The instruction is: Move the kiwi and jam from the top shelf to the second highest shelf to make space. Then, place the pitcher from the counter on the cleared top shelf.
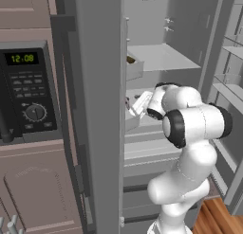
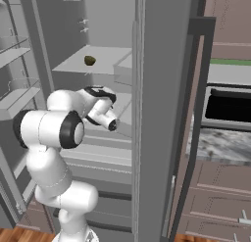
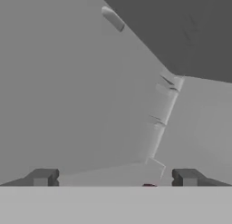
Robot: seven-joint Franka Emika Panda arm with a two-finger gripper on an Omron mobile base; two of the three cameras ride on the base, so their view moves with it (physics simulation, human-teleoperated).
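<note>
1. Kiwi [image 2: 89, 60]: rests on the top shelf [image 2: 105, 57] inside the open fridge [image 2: 162, 113].
2. End effector [image 3: 113, 177]: fingers spread wide, nothing between them, below the top shelf.
3. Microwave [image 1: 26, 88]: beside the fridge.
4. Worktop [image 2: 223, 143]: on the fridge's other side.

A black microwave [image 1: 26, 93] sits beside the open fridge door [image 1: 97, 110]; wooden floor [image 1: 216, 219] below.
</note>
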